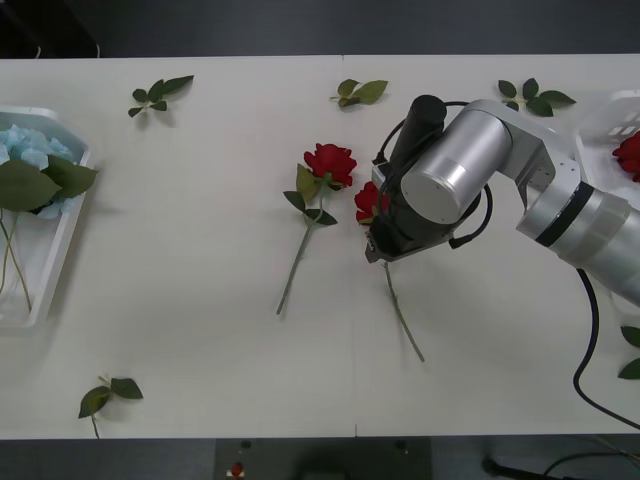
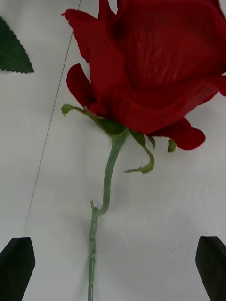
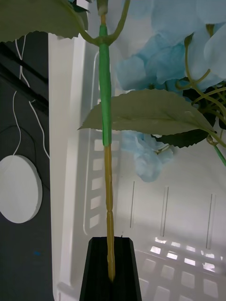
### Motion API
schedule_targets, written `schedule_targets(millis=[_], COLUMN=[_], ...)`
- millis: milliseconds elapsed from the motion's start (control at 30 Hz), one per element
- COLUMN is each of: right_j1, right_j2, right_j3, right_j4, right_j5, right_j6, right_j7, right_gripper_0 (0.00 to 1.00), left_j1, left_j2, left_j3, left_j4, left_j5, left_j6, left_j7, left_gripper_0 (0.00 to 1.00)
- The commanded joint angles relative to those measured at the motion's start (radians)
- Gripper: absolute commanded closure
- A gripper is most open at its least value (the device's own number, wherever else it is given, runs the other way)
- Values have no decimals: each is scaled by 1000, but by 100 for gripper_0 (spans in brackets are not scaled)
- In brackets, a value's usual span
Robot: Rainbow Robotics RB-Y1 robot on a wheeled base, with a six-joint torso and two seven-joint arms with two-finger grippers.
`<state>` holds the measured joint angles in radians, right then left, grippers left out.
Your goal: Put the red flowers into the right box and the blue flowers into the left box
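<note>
Left box (image 1: 62, 240) at counter (image 1: 200, 330) far-left edge holds the blue flowers (image 1: 25, 140) w/ broad leaves; left pincer (image 3: 112, 270) is clamped on 1 blue-flower stem (image 3: 108, 188) above that box. 3 red flowers: 1 rose (image 1: 329, 160) lies free near counter centre, a 2nd rose (image 1: 368, 200) just right of it sits under the right pincer (image 2: 113, 265), fingers (image 2: 16, 265) spread wide either side of its stem, not touching. 3rd rose (image 1: 630, 155) lies in right box (image 1: 598, 120) far right of centre; 5 loose leaf sprigs (image 1: 160, 95) scattered around.
</note>
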<state>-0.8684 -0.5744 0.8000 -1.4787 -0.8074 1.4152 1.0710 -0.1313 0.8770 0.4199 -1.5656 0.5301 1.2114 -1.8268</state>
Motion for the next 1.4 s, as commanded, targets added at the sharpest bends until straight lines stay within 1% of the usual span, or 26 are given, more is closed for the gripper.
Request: schedule_targets(millis=[33,100,133,167,200,267,300,433,467,567,767,800,833,867,933,967,1000,1033,1067,1100,1133,1200,1400], right_j1=[-8,-8,-8,-8,-8,-9,-8,-8,-9,-9,-9,-9,-8,-9,-9,-9,-8,-9,-9,-9,-9,-9,-8], right_j2=[28,39,44,47,50,61,64,84,88,99,123,131,134,137,139,139,139,139,139,139,139,139,137], right_j3=[-16,-16,-16,-16,-16,-16,-16,-16,-16,-16,-16,-16,-16,-16,-16,-16,-16,-16,-16,-16,-16,-16,-16], right_j4=[32,57,63,72,77,97,101,136,146,156,195,204,212,218,221,221,221,219,221,221,221,221,221], right_j5=[24,27,28,34,36,40,43,60,63,74,85,93,96,97,96,97,94,94,93,93,94,100,105], right_j6=[-27,-42,-48,-55,-56,-70,-73,-93,-97,-102,-125,-133,-136,-140,-147,-145,-145,-145,-145,-145,-145,-147,-145], right_j7=[-33,-34,-34,-34,-36,-34,-36,-31,-31,-28,-25,-25,-25,-25,-25,-25,-23,-25,-25,-28,-28,-28,-25], right_gripper_0=[0,0,0,0,0,0,0,1,1,2,9,9,22,29,46,52,65,71,84,93,95,100,100], left_j1=[-14,-14,-14,-14,-14,-14,-14,-16,-16,-19,-54,-65,-71,-79,-91,-96,-108,-116,-126,-143,-154,-206,-300], left_j2=[33,33,33,33,33,33,33,31,31,31,33,33,33,33,33,31,23,19,10,-6,-16,-66,-199], left_j3=[-7,-21,-29,-38,-43,-69,-73,-108,-116,-124,-125,-124,-119,-119,-119,-119,-119,-119,-119,-119,-119,-119,-119], left_j4=[12,12,12,12,12,12,12,-17,-36,-77,-131,-146,-157,-168,-182,-185,-188,-188,-188,-188,-188,-186,-185], left_j5=[-7,-9,-9,-10,-10,-10,-12,-7,-7,21,128,156,177,200,245,258,298,314,337,353,361,366,350], left_j6=[-30,-30,-30,-30,-30,-30,-30,-30,-30,-30,-21,-19,-19,-19,-19,-19,-19,-19,-16,2,17,86,177], left_j7=[55,53,52,50,50,43,40,20,3,-40,-106,-108,-108,-108,-106,-108,-108,-106,-106,-105,-103,-91,-6], left_gripper_0=[100,99,93,79,73,53,48,6,0,0,0,0,0,0,0,0,0,0,0,0,0,0,0])
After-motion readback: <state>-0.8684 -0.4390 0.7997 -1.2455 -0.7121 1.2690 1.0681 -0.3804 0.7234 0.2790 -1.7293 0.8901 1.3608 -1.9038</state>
